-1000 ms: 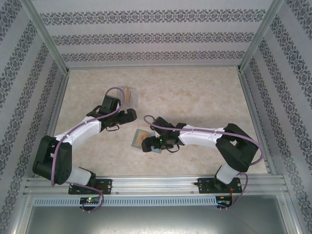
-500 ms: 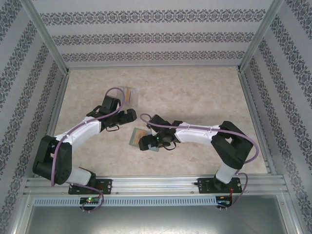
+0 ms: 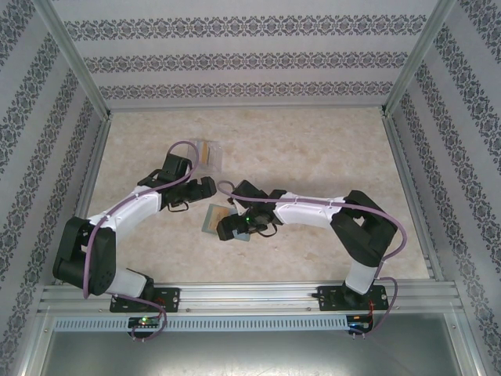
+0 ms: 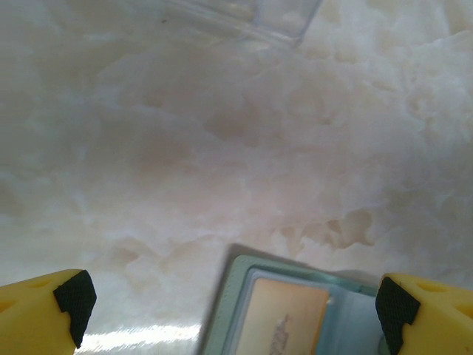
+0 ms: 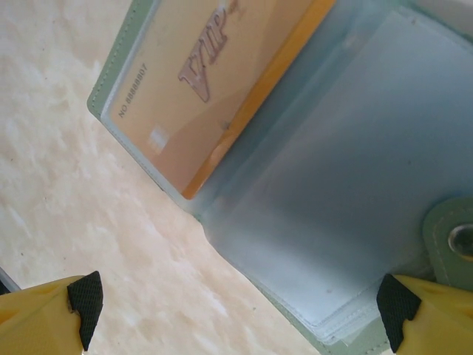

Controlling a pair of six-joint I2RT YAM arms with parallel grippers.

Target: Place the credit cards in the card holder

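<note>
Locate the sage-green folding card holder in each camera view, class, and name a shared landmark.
Top external: sage-green folding card holder at centre, slightly left.
Left wrist: bottom edge, centre-right.
Right wrist: upper right, lying open.
Shared landmark: orange-yellow plastic card in its pocket.

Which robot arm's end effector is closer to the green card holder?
The right. The right end effector hangs open directly over the open card holder, while the left end effector, also open, sits just off the holder's far edge.
</note>
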